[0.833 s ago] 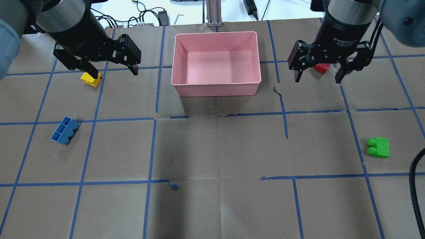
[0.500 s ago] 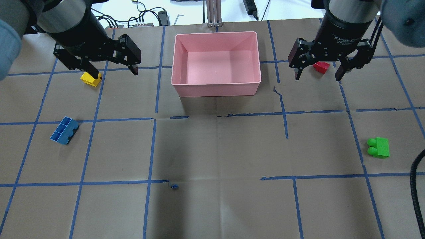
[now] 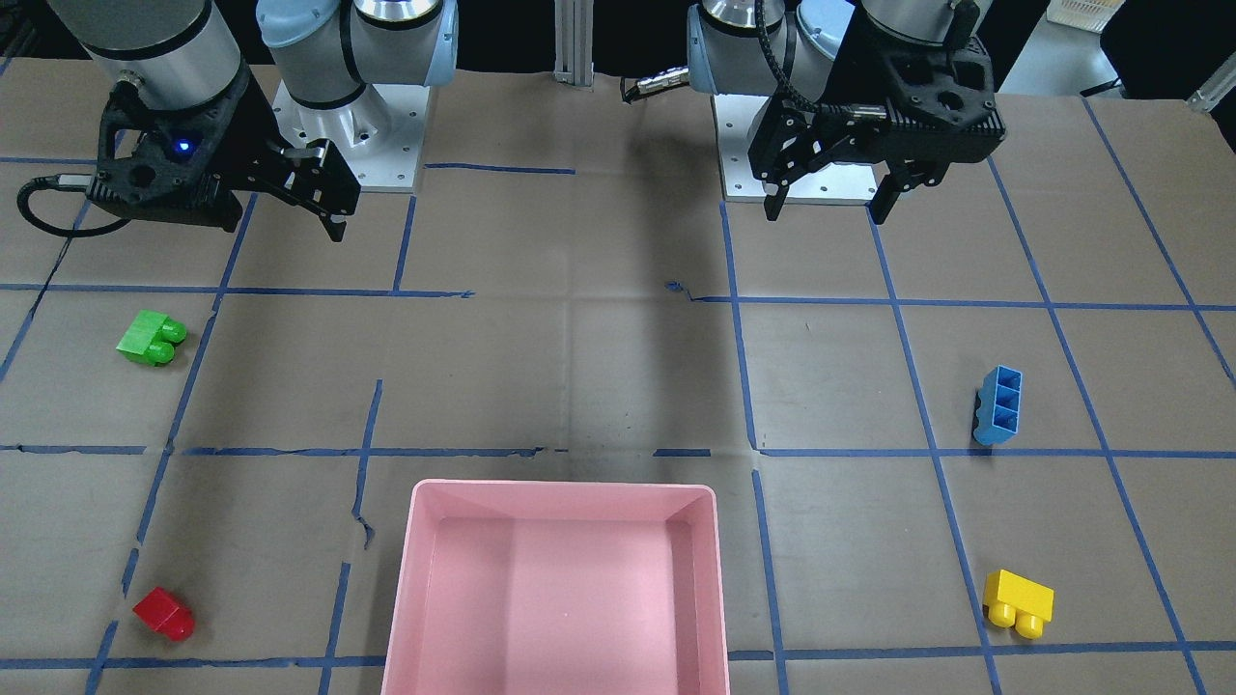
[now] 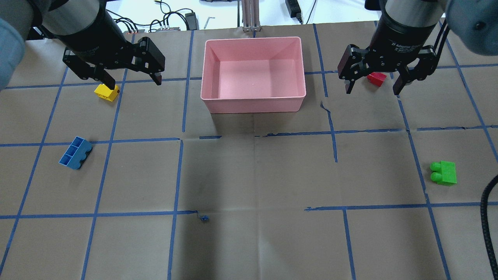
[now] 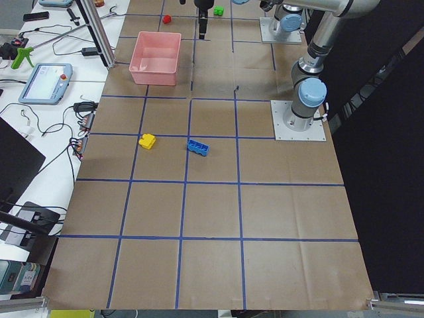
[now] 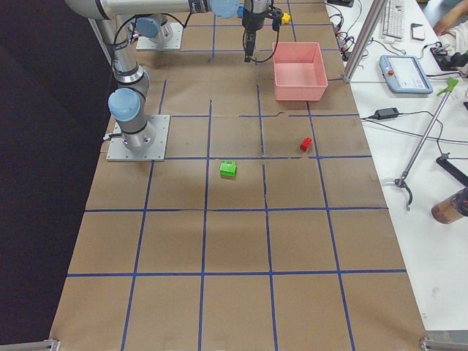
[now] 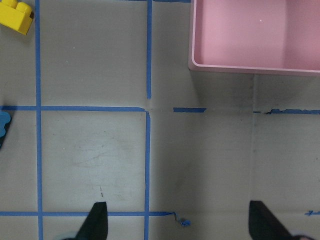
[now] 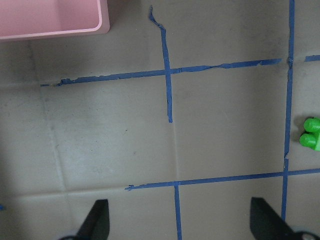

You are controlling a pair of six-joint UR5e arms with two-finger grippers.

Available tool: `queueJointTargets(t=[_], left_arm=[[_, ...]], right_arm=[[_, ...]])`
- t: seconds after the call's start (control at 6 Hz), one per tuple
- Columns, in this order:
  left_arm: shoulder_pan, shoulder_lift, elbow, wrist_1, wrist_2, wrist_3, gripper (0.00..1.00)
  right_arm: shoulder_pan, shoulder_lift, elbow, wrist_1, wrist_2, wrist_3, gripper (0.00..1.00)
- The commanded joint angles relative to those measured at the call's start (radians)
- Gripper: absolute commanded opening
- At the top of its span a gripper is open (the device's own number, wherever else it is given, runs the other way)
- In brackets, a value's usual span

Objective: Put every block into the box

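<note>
Left of the pink box (image 4: 253, 105), the left gripper (image 4: 134, 84) has shifted a little. It and the right gripper (image 4: 371, 92) are spread wide, empty. The box holds nothing yet.

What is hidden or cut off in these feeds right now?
Overhead view: the right claw partly covers the small red plastic studded brick; the left claw partly covers the yellow plastic studded brick.
Left wrist view: the long blue plastic brick is cut by the left edge.
Right wrist view: the bright green plastic brick is cut by the right edge.
Front-facing view: the large pink plastic tray runs off the bottom edge.
</note>
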Motion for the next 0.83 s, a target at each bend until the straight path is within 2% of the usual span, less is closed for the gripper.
queueJointTargets(t=[0.0,0.33,0.67], left_arm=[[0.004,-0.004,0.011,0.001,0.002,0.001,0.99],[0.007,-0.001,0.012,-0.001,0.003,-0.002,0.99],[0.007,0.007,0.012,-0.009,0.004,-0.002,0.99]], right_arm=[[0.000,0.003,0.001,0.001,0.000,0.000,1.00],[-0.021,0.005,0.001,-0.002,-0.003,-0.008,1.00],[-0.117,0.011,0.004,-0.004,0.004,-0.034,1.00]])
